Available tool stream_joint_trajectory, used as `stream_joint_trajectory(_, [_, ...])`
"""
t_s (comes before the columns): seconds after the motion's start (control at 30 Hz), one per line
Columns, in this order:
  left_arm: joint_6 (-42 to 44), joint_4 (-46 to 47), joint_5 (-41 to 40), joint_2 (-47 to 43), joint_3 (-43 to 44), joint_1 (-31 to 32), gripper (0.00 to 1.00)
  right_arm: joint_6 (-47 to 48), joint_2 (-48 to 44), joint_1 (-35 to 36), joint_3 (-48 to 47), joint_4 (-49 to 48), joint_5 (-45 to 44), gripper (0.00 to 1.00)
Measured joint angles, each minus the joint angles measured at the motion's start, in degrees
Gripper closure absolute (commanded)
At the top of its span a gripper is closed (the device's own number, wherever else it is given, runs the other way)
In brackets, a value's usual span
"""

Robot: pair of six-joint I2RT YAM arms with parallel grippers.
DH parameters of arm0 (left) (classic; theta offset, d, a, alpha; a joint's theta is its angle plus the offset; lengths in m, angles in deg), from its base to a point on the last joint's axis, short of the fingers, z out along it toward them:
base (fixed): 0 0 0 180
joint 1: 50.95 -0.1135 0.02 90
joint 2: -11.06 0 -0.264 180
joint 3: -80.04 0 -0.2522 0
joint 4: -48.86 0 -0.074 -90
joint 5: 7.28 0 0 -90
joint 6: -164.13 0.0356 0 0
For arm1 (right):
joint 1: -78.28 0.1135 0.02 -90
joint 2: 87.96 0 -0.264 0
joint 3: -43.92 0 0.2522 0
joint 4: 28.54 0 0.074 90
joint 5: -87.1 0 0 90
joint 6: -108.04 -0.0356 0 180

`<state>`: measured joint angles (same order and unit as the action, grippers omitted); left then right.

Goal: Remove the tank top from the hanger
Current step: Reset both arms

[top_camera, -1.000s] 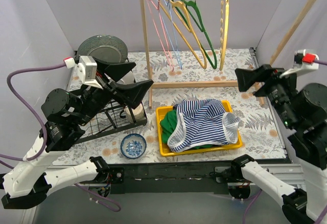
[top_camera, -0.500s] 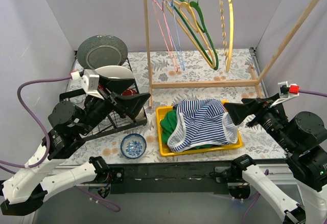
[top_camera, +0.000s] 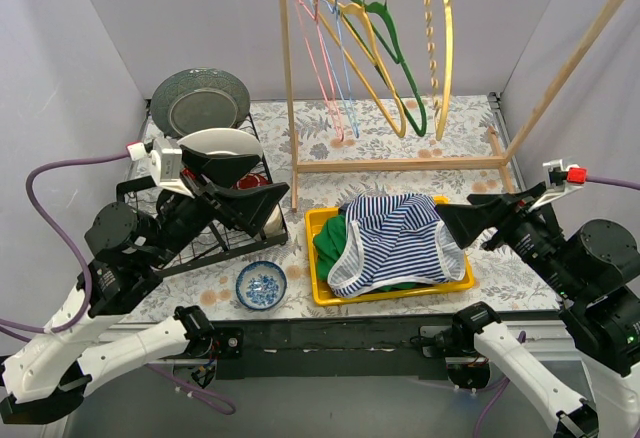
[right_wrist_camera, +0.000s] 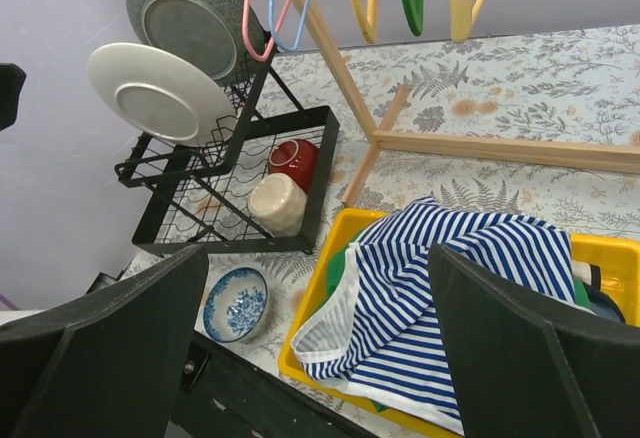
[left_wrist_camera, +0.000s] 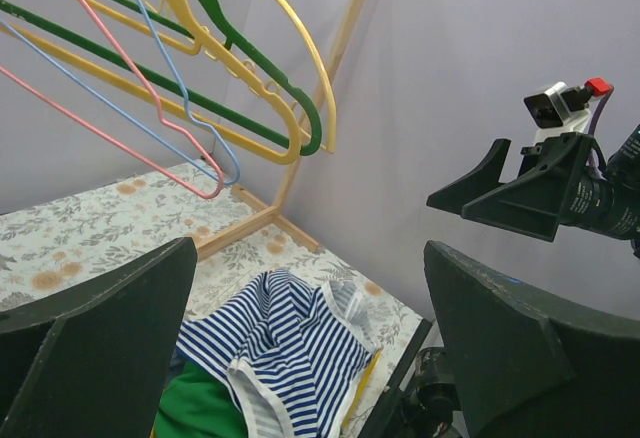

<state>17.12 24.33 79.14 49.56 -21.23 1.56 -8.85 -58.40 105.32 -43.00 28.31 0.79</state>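
While none of the hangers carries any cloth, the blue-and-white striped tank top lies crumpled in the yellow tray at the middle of the table, draped over a green garment that shows at the tray's 9 o'clock side. At 12 o'clock from the tray stands the wooden rack, and from its rail hang a pink hanger, a blue hanger, a yellow hanger, a green hanger and a second yellow hanger, all bare. The left gripper hangs in the air at about 9 o'clock from the tray, above the black dish rack, its jaws spread wide and grasping nothing. The right gripper hovers at 3 o'clock, just beside the tray's edge, its jaws likewise released and empty; neither touches the tank top. In the dish rack a white plate and a grey-green plate stand on edge, with a red cup and a beige cup lying low in the basket. A small blue patterned bowl sits on the floral table cover at 8 o'clock from the tray.
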Motion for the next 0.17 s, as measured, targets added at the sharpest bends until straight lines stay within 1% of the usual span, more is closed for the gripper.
stream_joint_trajectory(0.17, [-0.3,0.0,0.2,-0.1,0.0,0.0,0.02,-0.2,-0.3,0.0,0.0,-0.1,0.4,0.01])
